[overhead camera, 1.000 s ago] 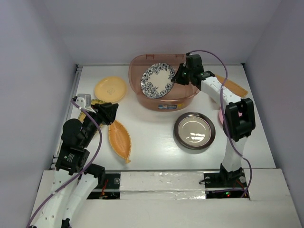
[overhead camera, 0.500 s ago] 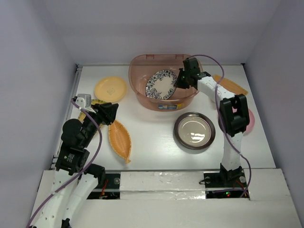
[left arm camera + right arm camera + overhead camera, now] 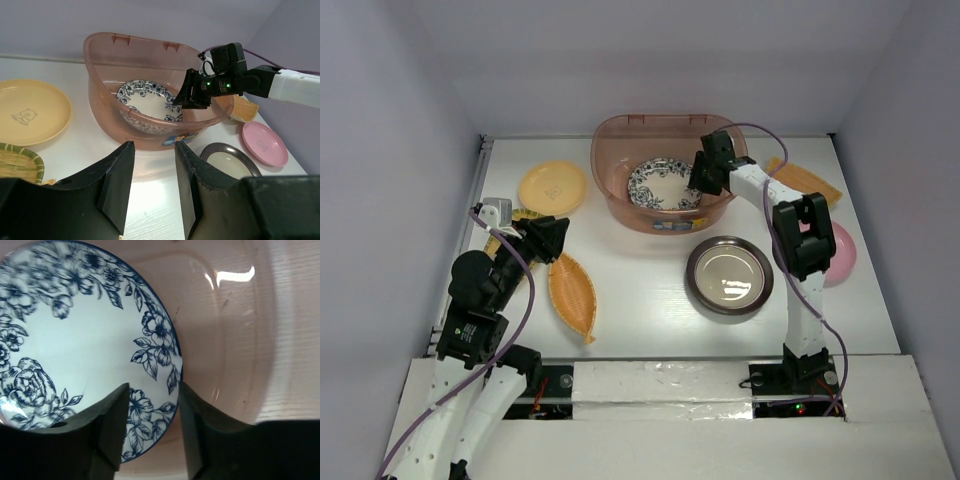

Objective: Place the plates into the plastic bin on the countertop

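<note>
The blue-floral plate (image 3: 662, 184) lies inside the reddish plastic bin (image 3: 620, 205), low on its floor (image 3: 225, 340). My right gripper (image 3: 704, 176) reaches into the bin at the plate's right rim, and its jaws stand open on either side of that rim (image 3: 153, 390). Over the white countertop my left gripper (image 3: 154, 147) hovers open and empty, facing the bin (image 3: 100, 100). In the top view it (image 3: 555, 238) sits at the left, beside the orange leaf-shaped plate (image 3: 572, 292).
A round yellow plate (image 3: 553, 187) lies left of the bin. The brown-rimmed cream plate (image 3: 728, 275) sits in front of it. A pink plate (image 3: 842, 252) and an orange fan-shaped plate (image 3: 807, 181) lie right, partly behind the right arm. A ribbed dish (image 3: 17, 160) lies far left.
The right arm carried the floral plate down into the bin, from tilted above the rim to lying low inside. Its jaws have parted. The left arm has not moved.
</note>
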{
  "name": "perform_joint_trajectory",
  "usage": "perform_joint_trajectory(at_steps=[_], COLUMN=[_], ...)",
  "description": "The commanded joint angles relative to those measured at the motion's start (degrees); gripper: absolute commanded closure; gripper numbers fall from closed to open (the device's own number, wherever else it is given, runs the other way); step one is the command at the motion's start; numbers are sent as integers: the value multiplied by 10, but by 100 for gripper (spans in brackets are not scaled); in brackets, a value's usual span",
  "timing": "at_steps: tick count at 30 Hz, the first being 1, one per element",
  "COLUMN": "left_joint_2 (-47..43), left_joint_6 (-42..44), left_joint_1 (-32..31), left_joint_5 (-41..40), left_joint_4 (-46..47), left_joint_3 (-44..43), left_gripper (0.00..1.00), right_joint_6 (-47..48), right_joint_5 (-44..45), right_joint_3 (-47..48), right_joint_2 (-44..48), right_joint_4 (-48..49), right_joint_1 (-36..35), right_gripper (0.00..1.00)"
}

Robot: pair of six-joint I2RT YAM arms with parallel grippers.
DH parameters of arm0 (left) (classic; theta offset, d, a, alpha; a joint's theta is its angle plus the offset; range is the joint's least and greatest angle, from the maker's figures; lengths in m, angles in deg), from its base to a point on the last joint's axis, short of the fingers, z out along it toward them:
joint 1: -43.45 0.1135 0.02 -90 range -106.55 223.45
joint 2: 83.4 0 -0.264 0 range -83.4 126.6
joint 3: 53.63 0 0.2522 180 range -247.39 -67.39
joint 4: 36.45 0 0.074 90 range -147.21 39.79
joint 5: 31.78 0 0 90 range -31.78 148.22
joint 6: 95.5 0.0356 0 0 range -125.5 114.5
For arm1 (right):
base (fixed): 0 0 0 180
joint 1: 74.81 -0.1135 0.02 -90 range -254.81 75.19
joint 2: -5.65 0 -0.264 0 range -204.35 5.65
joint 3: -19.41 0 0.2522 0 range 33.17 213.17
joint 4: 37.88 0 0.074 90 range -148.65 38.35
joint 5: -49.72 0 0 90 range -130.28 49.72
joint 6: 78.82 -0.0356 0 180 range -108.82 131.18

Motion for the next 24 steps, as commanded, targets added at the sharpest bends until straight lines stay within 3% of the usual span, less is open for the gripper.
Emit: perform_joint_trajectory(at_steps=[1,8,14,16,17,18,20,24], left_joint_2=[3,17,48,57,67,74,98,148], left_joint_6=[2,2,-11,-24,-29,-36,-55,-89], left_joint_1=[-3,-3,3,3,3,3,3,-68], left_joint_5=[3,3,17,31,39,54,68,51], left_joint_4=[18,17,24,30,35,39,44,76], left_joint_3=[-9,-9,-5,-3,-2,-1,1,16], left_gripper=[65,66,68,70,76,80,92,98], right_joint_6=[13,13,-12,-18,-21,-28,-35,-63], right_joint_5=[20,-36,-130,-150,-172,-181,-200,-215], right_joint_3=[29,15,-23,-53,-94,-118,-173,-373], right_joint_2=[7,61,179,248,275,330,391,545], right_joint_4=[17,68,159,189,217,242,290,358], right_joint_1=[-2,-2,-2,-2,-2,-2,-2,-2], right_gripper=[48,26,25,34,60,78,100,100])
